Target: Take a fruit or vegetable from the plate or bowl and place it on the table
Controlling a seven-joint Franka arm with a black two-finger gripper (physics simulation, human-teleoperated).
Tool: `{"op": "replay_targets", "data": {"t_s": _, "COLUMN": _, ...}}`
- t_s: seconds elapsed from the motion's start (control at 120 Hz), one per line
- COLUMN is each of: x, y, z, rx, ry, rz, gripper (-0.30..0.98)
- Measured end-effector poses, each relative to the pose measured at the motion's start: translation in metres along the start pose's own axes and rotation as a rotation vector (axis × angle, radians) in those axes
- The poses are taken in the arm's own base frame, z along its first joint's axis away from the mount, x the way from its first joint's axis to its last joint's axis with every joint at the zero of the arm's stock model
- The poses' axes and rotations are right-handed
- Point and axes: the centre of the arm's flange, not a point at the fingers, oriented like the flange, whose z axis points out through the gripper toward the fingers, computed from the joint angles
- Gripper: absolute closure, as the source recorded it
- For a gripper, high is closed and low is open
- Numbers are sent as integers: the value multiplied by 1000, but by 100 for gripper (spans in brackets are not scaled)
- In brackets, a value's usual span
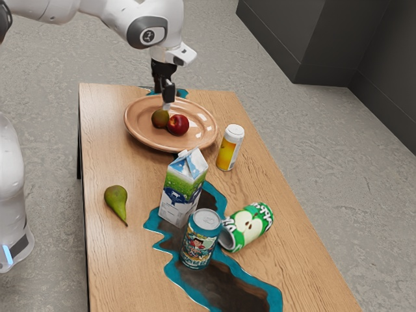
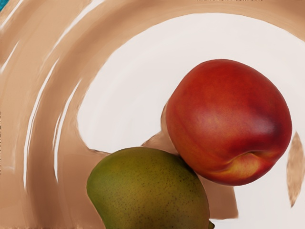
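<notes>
My gripper point(image 1: 168, 104) points down over the brown plate point(image 1: 138, 137), right at the top of the greenish fruit point(image 1: 160, 119); how its jaws stand cannot be made out. Touching that fruit is a red nectarine point(image 1: 178, 125), on the side toward the exterior view's right. In the wrist view the nectarine point(image 2: 228, 119) lies on the plate point(image 2: 133, 86), with the green speckled fruit point(image 2: 147, 186) against it, partly cut off at the lower edge. A green pear point(image 1: 116, 203) lies on the wooden table point(image 1: 107, 260).
Near the plate stand a yellow-and-white bottle point(image 1: 230, 148) and a milk carton point(image 1: 184, 188). Closer to the camera are an upright teal can point(image 1: 200, 240) and a green can point(image 1: 247, 227) lying on its side. A teal-edged dark inlay point(image 1: 227, 286) runs along the tabletop.
</notes>
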Motion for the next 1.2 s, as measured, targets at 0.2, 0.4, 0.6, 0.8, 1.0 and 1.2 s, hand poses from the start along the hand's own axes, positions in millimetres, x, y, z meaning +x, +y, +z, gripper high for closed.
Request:
{"op": "replay_targets", "data": {"t_s": 0.2, "x": 0, "y": -1, "z": 1, "rx": -7, "ry": 4, "rz": -85, "gripper": 0}}
{"op": "replay_targets", "data": {"t_s": 0.4, "x": -5, "y": -1, "z": 16, "rx": -17, "ry": -20, "rz": -153, "gripper": 0}}
{"op": "replay_targets", "data": {"t_s": 0.6, "x": -2, "y": -1, "z": 30, "rx": -15, "ry": -33, "rz": -198, "gripper": 0}}
{"op": "replay_targets", "data": {"t_s": 0.8, "x": -1, "y": -7, "z": 35, "rx": -14, "ry": -35, "rz": -240, "gripper": 0}}
{"op": "replay_targets", "data": {"t_s": 1.0, "x": 1, "y": -7, "z": 42, "rx": -13, "ry": -42, "rz": -264, "gripper": 0}}
{"op": "replay_targets", "data": {"t_s": 1.2, "x": 5, "y": -8, "z": 51, "rx": -11, "ry": -49, "rz": -281, "gripper": 0}}
